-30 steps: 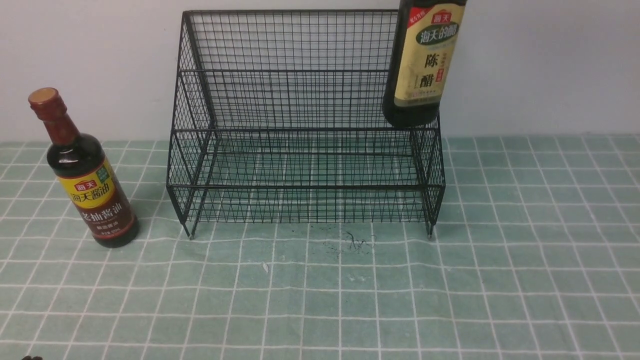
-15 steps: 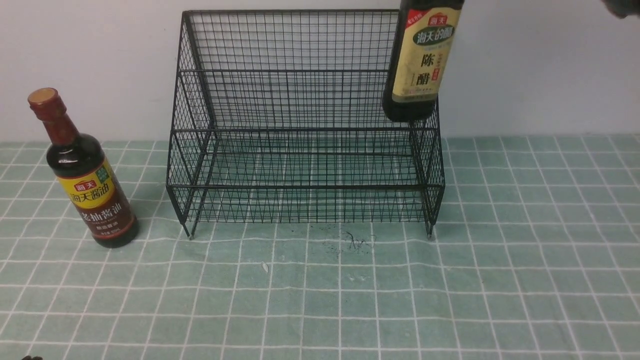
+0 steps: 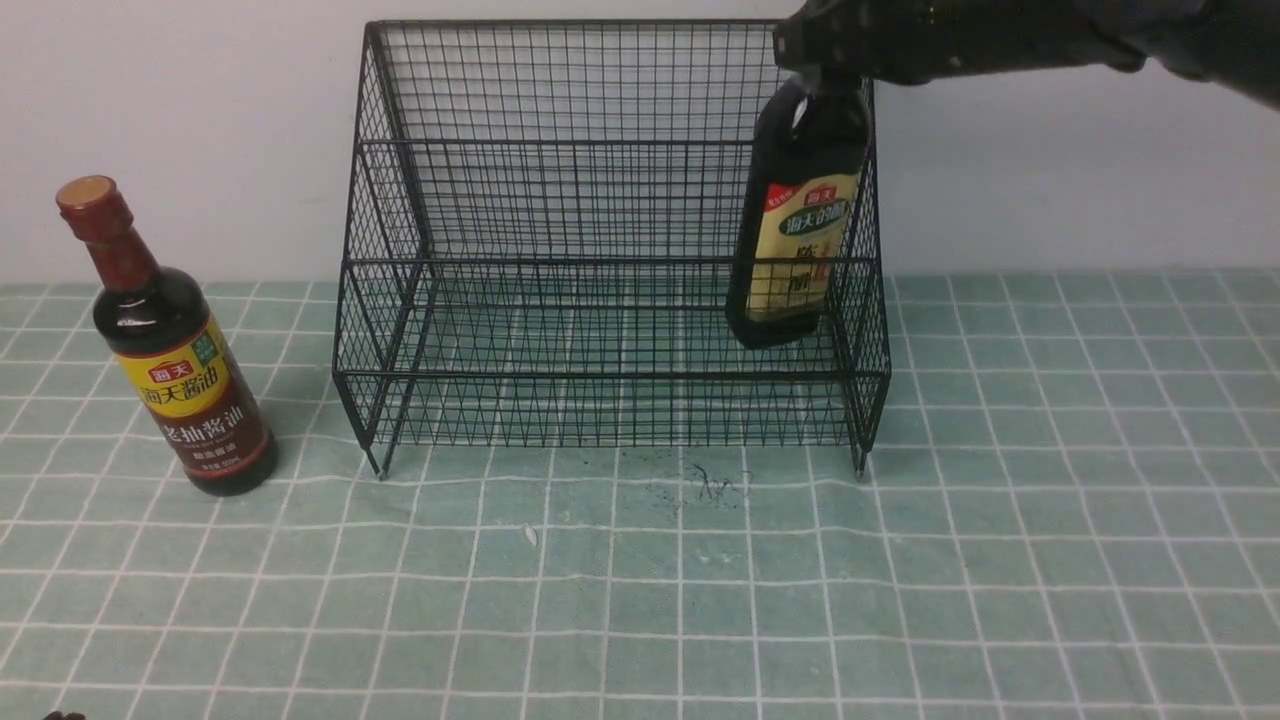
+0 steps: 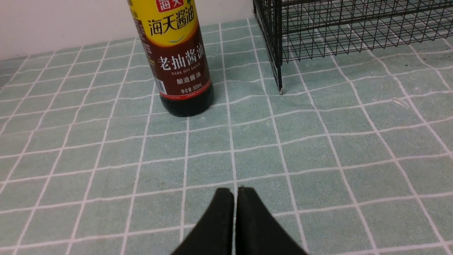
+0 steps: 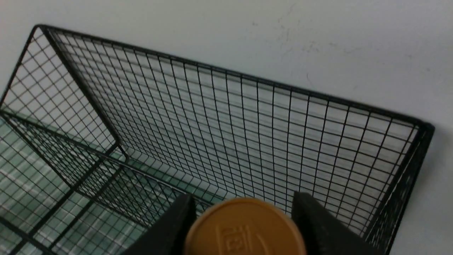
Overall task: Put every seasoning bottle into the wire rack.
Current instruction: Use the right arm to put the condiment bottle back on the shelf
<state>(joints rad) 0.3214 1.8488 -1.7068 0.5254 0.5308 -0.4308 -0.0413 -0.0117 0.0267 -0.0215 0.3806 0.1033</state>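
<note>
Your right fingers (image 5: 173, 228) pinch the vinegar bottle (image 3: 797, 255) by its cap (image 5: 244, 230), at the wire rack (image 3: 560, 200)'s right end; straighten it, seat it, then let go.

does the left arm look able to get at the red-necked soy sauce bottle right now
Probably yes. The left hand faces the soy sauce bottle with only bare tablecloth between them, and the wire rack stands off to one side. The hand is shut, so it must open first.

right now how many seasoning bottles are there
2. The red-necked bottle stands on the tablecloth left of the wire rack; the tan-capped bottle is inside the rack's right end, gripped at its top by the right gripper.
</note>
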